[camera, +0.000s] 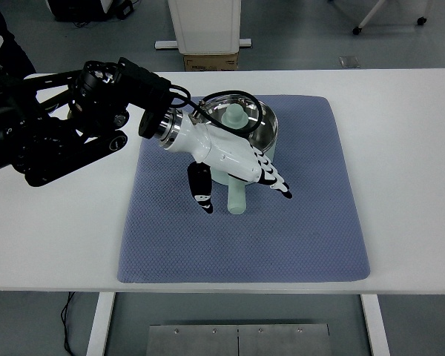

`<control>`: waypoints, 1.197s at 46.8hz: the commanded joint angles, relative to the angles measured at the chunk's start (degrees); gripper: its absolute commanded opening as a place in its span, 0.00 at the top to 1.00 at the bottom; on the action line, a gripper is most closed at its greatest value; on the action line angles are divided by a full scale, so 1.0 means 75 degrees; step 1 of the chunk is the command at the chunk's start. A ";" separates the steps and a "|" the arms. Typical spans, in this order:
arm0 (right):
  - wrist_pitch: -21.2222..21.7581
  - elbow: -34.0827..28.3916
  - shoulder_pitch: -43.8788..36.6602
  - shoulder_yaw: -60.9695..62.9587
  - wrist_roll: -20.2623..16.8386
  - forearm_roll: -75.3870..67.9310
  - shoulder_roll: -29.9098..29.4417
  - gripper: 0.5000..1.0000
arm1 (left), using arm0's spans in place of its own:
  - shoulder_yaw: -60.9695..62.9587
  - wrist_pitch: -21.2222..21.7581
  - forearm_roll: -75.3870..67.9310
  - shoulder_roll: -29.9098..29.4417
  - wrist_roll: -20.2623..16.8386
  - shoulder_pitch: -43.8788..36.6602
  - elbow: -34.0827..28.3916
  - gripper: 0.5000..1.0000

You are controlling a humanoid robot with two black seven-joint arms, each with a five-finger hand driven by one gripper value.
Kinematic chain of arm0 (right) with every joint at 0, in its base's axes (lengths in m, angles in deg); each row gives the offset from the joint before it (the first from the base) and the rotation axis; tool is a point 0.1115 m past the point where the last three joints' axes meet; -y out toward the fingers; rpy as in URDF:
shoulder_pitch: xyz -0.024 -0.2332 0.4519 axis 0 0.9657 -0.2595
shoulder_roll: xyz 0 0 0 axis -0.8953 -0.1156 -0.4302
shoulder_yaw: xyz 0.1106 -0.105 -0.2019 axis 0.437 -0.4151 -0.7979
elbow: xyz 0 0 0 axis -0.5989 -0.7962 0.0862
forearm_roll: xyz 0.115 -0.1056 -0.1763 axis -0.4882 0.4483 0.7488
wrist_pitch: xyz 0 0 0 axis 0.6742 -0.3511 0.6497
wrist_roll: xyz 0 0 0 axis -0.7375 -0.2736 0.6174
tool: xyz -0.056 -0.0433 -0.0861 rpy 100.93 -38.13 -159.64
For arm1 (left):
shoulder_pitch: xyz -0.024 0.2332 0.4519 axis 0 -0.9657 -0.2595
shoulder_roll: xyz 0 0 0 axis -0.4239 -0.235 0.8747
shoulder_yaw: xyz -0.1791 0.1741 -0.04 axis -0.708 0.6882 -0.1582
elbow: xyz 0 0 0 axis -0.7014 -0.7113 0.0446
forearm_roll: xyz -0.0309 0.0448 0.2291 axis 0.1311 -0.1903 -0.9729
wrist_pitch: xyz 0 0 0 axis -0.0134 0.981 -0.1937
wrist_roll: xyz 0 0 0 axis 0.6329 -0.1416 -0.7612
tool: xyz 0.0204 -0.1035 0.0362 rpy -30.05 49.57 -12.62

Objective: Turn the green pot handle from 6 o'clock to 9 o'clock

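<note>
A pale green pot (pixel 258 127) with a glass lid and green knob (pixel 235 115) sits on the blue mat (pixel 311 222). Its handle (pixel 236 198) points toward the near edge, at about 6 o'clock. My left hand (pixel 237 178) reaches over the pot from the left, its white palm above the handle's root. The fingers (pixel 276 182) extend to the right of the handle and the thumb (pixel 201 191) hangs on its left, spread and not closed on it. The right hand does not show.
The mat lies on a white table (pixel 408 133). My black left arm (pixel 59 126) crosses the table's left side. A white stand and a cardboard box (pixel 210 61) sit on the floor beyond the far edge.
</note>
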 commanded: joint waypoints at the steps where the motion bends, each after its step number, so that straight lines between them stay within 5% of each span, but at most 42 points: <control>1: 0.0000 0.0000 -0.0001 0.0000 0.0003 0.0000 0.0000 0.00 | 0.0125 0.0050 -0.0297 0.0023 -0.0001 0.0053 -0.0020 0.00; 14: 0.0000 0.0000 -0.0001 0.0000 0.0003 0.0000 0.0000 0.00 | 0.0722 0.0753 -0.1434 0.0129 -0.0001 0.0100 -0.0067 0.00; 56: 0.0000 0.0000 -0.0001 0.0000 0.0003 0.0000 0.0000 0.00 | 0.1309 0.0719 -0.1434 0.0410 -0.0001 0.0299 -0.0078 0.00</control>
